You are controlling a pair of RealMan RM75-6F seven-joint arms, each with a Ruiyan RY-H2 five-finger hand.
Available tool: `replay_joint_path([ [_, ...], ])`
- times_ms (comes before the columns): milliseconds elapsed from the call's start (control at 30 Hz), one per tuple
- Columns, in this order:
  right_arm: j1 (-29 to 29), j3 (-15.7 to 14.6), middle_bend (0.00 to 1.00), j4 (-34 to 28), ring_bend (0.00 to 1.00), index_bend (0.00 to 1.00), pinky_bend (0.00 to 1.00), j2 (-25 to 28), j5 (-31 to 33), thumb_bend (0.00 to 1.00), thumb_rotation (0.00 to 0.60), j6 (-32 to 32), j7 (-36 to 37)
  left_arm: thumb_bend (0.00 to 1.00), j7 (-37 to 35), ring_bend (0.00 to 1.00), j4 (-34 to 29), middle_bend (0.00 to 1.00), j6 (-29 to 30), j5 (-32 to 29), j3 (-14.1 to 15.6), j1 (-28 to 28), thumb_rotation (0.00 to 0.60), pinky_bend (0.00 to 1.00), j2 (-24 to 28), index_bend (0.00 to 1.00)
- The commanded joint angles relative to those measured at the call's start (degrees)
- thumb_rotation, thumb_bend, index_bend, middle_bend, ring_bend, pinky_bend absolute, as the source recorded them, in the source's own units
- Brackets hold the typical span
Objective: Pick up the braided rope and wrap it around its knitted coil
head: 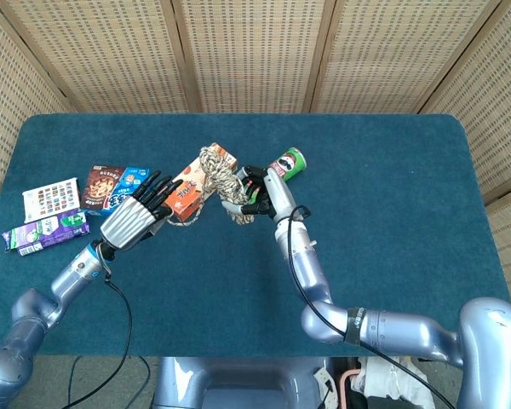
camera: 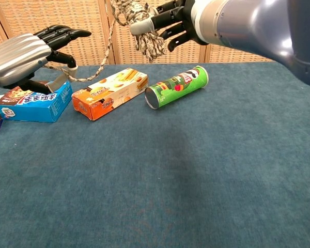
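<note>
The braided rope's knitted coil [head: 222, 179] [camera: 143, 25], tan and brown, is held up in the air by my right hand [head: 261, 191] [camera: 182, 19], above the orange box. A loose strand [camera: 104, 59] runs from the coil down and left to my left hand [head: 134, 221] [camera: 24, 53]. That hand appears to pinch the strand's end between thumb and fingers, its other fingers stretched out toward the coil. The pinch itself is partly hidden under the fingers in the chest view.
Below the coil lies an orange biscuit box [head: 181, 194] [camera: 111, 93], with a green crisp can [head: 286, 163] [camera: 177, 86] on its side to the right. A blue box [head: 122, 184] [camera: 34, 101], a purple packet [head: 43, 231] and a white card [head: 51, 198] sit at the left.
</note>
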Motion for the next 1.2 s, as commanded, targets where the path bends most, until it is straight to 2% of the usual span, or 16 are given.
replay_joint_path([
  [33, 0.8, -0.4, 0.76, 1.5, 0.6, 0.7, 0.72, -0.9, 1.0, 0.6, 0.6, 1.7, -2.9, 0.58, 0.2, 0.0, 0.0, 0.0, 1.9, 1.1, 1.0, 0.5, 0.6, 0.0, 0.3, 0.85],
  [167, 1.4, -1.3, 0.76, 3.7, 0.6, 0.7, 0.72, -2.4, 1.2, 0.6, 0.6, 3.9, -6.4, 0.58, 0.3, 0.0, -0.6, 0.0, 4.6, 2.2, 2.0, 0.8, 0.6, 0.0, 0.9, 0.85],
  [500, 3.0, 0.4, 0.77, 6.8, 0.6, 0.7, 0.72, -6.2, 5.5, 0.61, 0.6, 8.8, -13.9, 0.58, 3.0, 0.0, -3.7, 0.0, 8.7, 5.1, 4.0, 0.4, 0.6, 0.0, 2.2, 0.85],
  [600, 3.2, -0.6, 0.77, 8.0, 0.6, 0.7, 0.72, -6.8, 4.6, 0.61, 0.6, 9.7, -16.5, 0.58, 3.2, 0.0, -5.3, 0.0, 9.9, 5.4, 3.9, 0.0, 0.6, 0.0, 2.8, 0.85],
  [767, 3.6, -4.0, 0.77, 10.0, 0.6, 0.7, 0.72, -8.0, 0.6, 0.61, 0.6, 10.6, -21.1, 0.58, 3.2, 0.0, -9.5, 0.0, 10.7, 5.2, 2.7, -1.5, 0.6, 0.0, 4.0, 0.85],
  [900, 3.9, -6.0, 0.77, 11.3, 0.6, 0.7, 0.72, -9.3, -2.9, 0.61, 0.6, 10.9, -23.6, 0.58, 2.7, 0.0, -15.8, 0.0, 10.1, 4.2, 0.8, -3.2, 0.6, 0.0, 5.6, 0.85],
  [1133, 3.9, -8.7, 0.77, 12.8, 0.6, 0.7, 0.72, -10.7, -9.2, 0.61, 0.6, 9.6, -26.2, 0.58, 4.4, 0.0, -35.5, 0.0, 4.1, 0.6, -4.5, -6.7, 0.6, 0.0, 10.5, 0.85],
  [1200, 3.7, -9.0, 0.77, 12.9, 0.6, 0.7, 0.72, -10.8, -10.0, 0.61, 0.6, 9.1, -26.5, 0.58, 5.6, 0.0, -39.2, 0.0, 2.7, -0.2, -5.7, -7.3, 0.6, 0.0, 11.5, 0.85],
])
